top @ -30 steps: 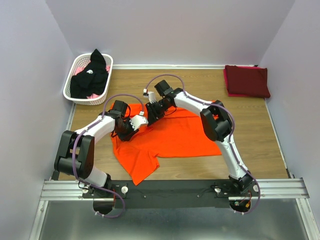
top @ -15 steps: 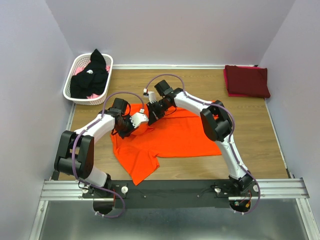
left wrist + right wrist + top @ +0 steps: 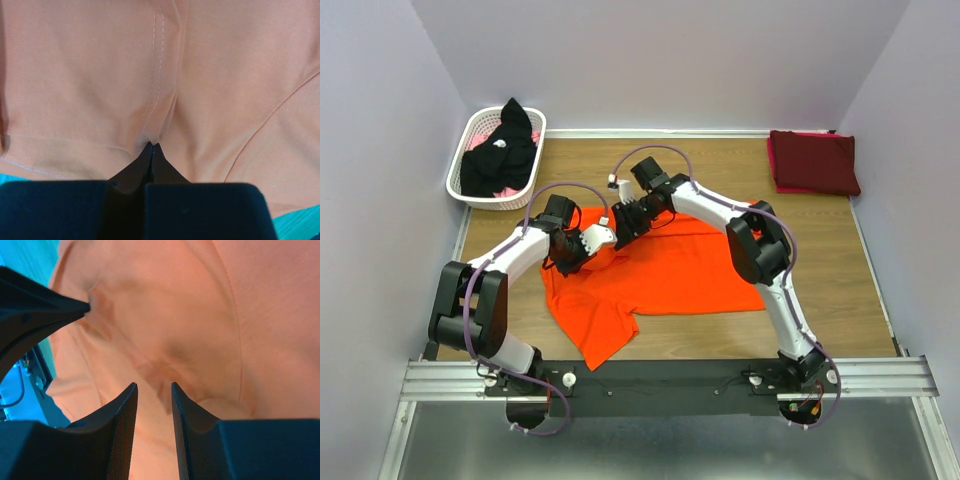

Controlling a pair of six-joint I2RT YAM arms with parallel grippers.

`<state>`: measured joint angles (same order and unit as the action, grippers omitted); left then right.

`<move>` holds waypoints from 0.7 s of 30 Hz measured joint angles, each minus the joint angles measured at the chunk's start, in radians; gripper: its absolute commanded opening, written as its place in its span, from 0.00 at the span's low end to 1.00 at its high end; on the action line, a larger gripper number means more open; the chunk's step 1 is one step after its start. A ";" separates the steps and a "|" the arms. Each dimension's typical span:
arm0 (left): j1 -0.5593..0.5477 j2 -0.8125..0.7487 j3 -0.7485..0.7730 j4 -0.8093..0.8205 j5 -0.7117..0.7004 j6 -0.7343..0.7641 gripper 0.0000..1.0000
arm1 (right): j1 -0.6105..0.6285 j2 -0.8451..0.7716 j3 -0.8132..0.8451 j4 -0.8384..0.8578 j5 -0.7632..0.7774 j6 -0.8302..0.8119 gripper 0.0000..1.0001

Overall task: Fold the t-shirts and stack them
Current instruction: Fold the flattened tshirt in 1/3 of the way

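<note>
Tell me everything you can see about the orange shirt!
The orange t-shirt is bright, soft cloth with stitched seams. It lies spread but wrinkled on the wooden table, one part reaching toward the near edge. The left gripper pinches a pucker near its left edge; the right gripper is open close beside it.

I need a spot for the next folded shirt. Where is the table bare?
The table is bare along the far edge between the basket and the maroon shirt, and right of the orange shirt. Crowded: centre-left, where the left arm and right arm meet.
</note>
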<state>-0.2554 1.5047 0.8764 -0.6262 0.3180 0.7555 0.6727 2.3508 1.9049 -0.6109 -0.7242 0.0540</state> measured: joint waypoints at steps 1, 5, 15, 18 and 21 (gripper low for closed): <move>0.000 0.000 0.000 -0.002 0.000 0.000 0.00 | 0.000 -0.013 -0.011 0.000 0.003 0.000 0.41; 0.000 0.000 0.000 -0.003 0.000 0.000 0.00 | 0.000 -0.065 -0.061 0.002 0.018 -0.002 0.42; 0.000 0.000 0.000 -0.004 0.001 0.000 0.00 | 0.000 -0.079 -0.130 -0.002 0.050 -0.003 0.47; 0.000 0.000 0.000 -0.004 0.001 0.000 0.00 | 0.000 -0.079 -0.129 0.000 0.054 -0.003 0.47; 0.000 0.000 0.000 -0.004 0.002 0.000 0.00 | 0.000 -0.071 -0.126 -0.001 0.058 -0.002 0.47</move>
<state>-0.2558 1.5047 0.8768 -0.6300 0.3195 0.7551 0.6727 2.2795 1.7790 -0.6117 -0.6666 0.0517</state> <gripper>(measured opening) 0.006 0.473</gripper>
